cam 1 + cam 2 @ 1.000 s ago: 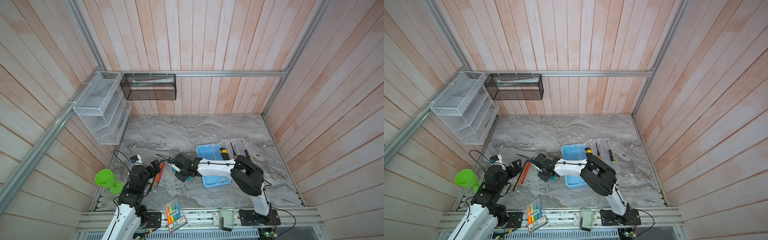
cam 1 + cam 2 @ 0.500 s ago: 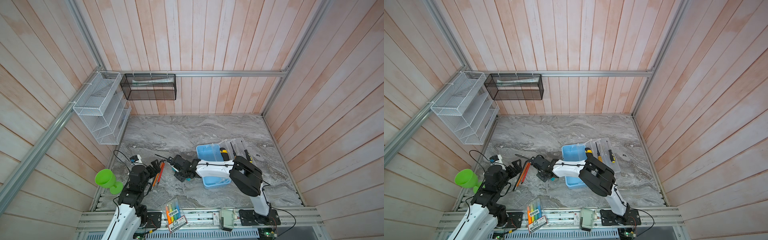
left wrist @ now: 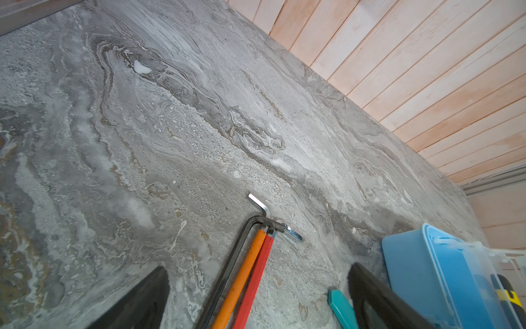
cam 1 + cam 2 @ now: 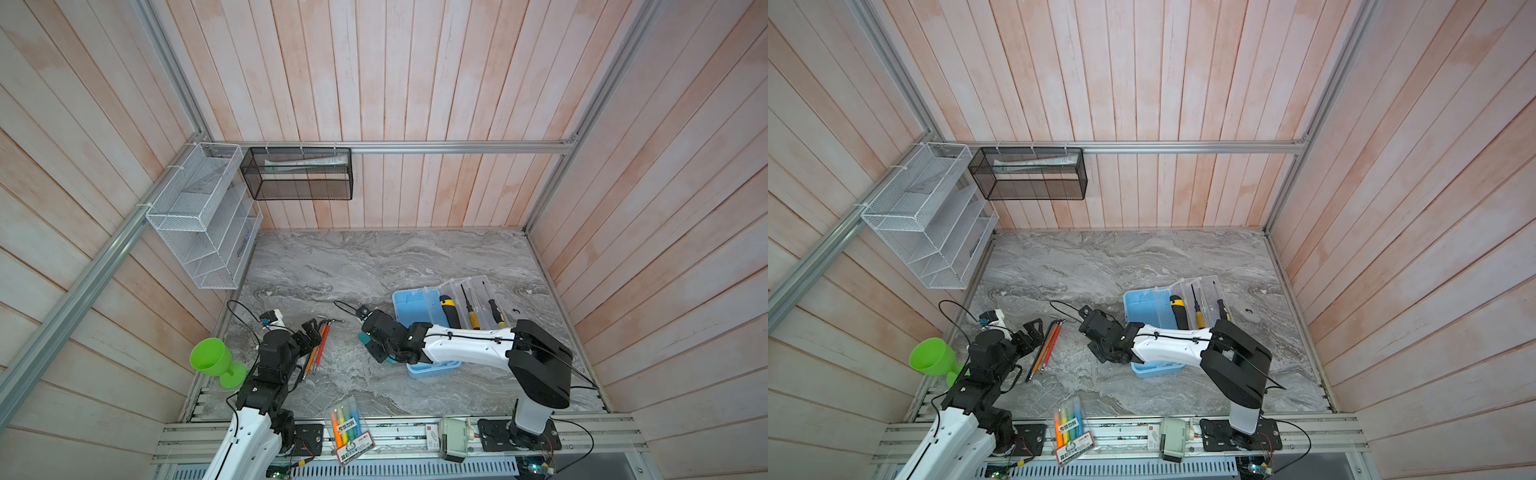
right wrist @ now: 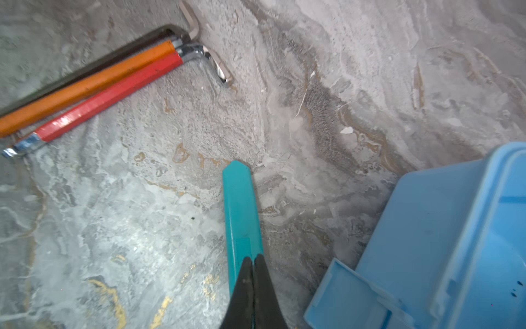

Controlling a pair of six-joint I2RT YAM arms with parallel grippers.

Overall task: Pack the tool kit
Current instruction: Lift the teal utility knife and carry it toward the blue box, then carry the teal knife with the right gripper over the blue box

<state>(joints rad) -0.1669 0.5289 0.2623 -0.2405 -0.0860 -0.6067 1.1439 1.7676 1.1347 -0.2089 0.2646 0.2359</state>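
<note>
**Asker:** Where is the tool kit, and how much of it is packed?

**Describer:** A light-blue plastic case (image 4: 415,306) stands open on the grey marbled counter (image 4: 374,262), right of centre and toward the near edge. Its clear lid (image 4: 478,291) is folded out to the right. Three screwdrivers (image 4: 451,312) with yellow and black handles appear to lie on that clear half. Two things are loose on the counter. A teal tool (image 5: 242,210) lies just left of the case's near-left corner. A bundle of hex keys (image 4: 319,347), orange, red and dark, lies further left.

**Asker:** What are the two arms doing?

**Describer:** The right end effector (image 5: 252,263) reaches leftward past the near part of the case, down at the counter. Its fingers are pressed together with no gap showing, and the tips meet on the teal tool. I cannot tell whether the tool is truly pinched or only touched. The left end effector (image 4: 311,332) is spread fully wide and holds nothing. It sits low at the hex keys, which lie between its two fingers in the left wrist view.

**Asker:** So which step is this?

**Describer:** Most likely it is the pick-up of the teal tool. The next move calls for a slow lift to prove the hold. After that comes a short carry rightward over the blue wall and a release inside. If the tool does not rise, the fingers would need to part and straddle it squarely. The hex keys look like the left arm's job after that.
</note>
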